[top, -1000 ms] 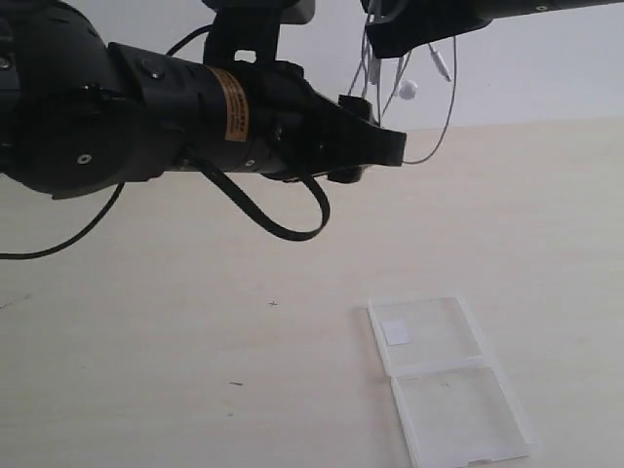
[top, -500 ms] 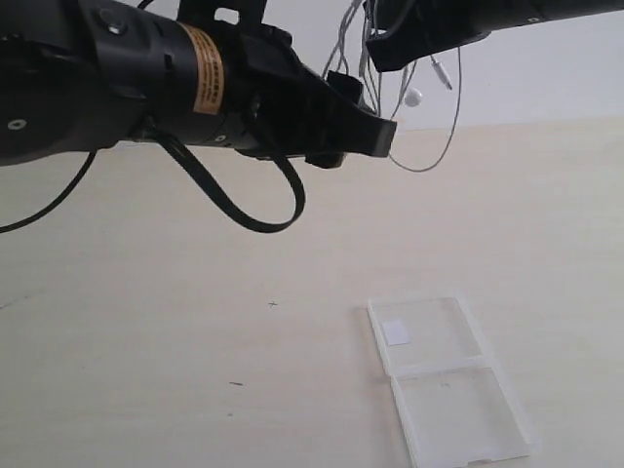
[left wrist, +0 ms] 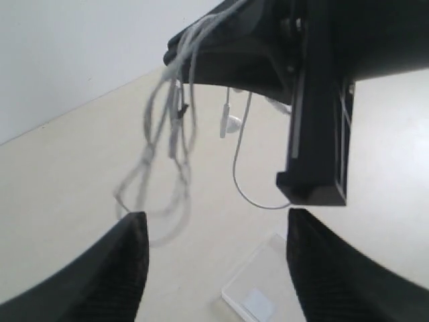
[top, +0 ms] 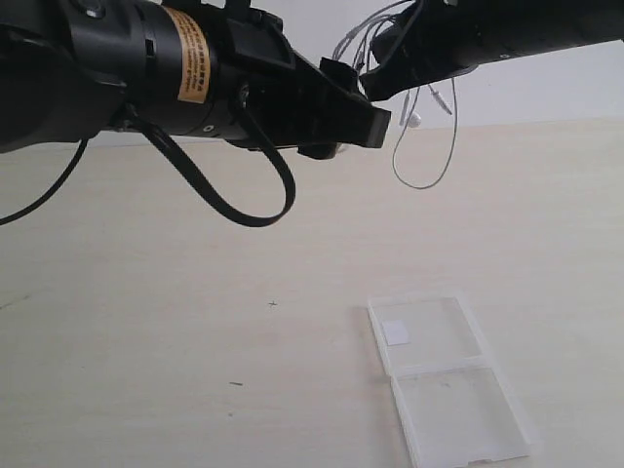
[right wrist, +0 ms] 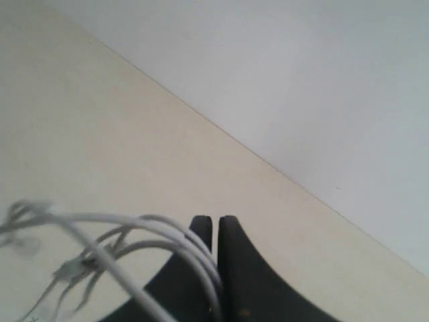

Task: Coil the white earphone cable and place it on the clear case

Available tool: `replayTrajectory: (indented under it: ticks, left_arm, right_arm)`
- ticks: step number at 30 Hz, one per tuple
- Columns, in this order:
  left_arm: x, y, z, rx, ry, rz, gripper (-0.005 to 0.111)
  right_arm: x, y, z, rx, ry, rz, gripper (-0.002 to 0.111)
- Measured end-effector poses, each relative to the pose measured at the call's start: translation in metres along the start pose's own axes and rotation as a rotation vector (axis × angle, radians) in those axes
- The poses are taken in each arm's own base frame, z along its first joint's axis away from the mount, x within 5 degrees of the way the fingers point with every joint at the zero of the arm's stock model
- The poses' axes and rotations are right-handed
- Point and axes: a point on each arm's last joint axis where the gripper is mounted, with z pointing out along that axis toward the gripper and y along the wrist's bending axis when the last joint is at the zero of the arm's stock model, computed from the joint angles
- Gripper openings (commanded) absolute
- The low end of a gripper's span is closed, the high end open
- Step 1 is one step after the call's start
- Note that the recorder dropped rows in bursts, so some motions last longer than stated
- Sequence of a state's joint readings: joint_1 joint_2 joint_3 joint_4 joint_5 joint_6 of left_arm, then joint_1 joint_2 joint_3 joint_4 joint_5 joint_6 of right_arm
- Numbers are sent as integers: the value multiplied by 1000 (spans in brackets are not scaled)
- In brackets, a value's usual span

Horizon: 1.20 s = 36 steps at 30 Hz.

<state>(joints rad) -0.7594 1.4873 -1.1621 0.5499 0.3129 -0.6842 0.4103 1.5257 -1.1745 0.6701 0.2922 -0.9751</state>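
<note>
Item: white earphone cable (left wrist: 175,124), loose loops dangling from the pinched-shut right gripper (right wrist: 216,231); left gripper (left wrist: 214,218), wide and empty, newly risen to face them; clear case (top: 458,409) well below both, still bare, so coiling looks unfinished.

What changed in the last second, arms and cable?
The left arm rose and drew back a little toward its own side. The left gripper is open and empty. The right gripper, shut on the cable, came lower, so the dangling loop hangs nearer the table. Nothing was grabbed or released. The case lies open where it was.
</note>
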Motion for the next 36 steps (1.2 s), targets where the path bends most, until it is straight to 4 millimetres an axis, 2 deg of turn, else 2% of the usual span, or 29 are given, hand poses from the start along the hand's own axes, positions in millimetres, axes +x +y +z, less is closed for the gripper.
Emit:
replayTrajectory:
  ticks: [7, 9, 13, 15, 20, 27, 32, 36]
  left_arm:
    - [-1, 1, -4, -5, -3, -2, 59]
    - [0, 2, -4, -17, 13, -2, 53]
    - [6, 8, -4, -85, 77, 29, 23]
    - [9, 13, -5, -138, 116, 64, 2]
    - [14, 28, -9, -291, 197, 171, 0]
    - [19, 62, -10, -417, 245, 148, 0]
    - [47, 86, -6, -465, 329, 129, 0]
    - [74, 90, 2, -404, 335, 105, 0]
  right_arm:
    - [8, -1, 13, 7, 28, 8, 0]
    - [8, -2, 13, 11, 26, 10, 0]
    - [8, -2, 13, 14, 24, 11, 0]
    - [8, -2, 13, 11, 28, 4, 0]
    - [7, -1, 7, 8, 45, -45, 0]
    - [-1, -3, -22, 46, 87, -129, 0]
    - [-3, -7, -48, 105, 153, -173, 0]
    - [-4, -7, -70, 126, 208, -197, 0]
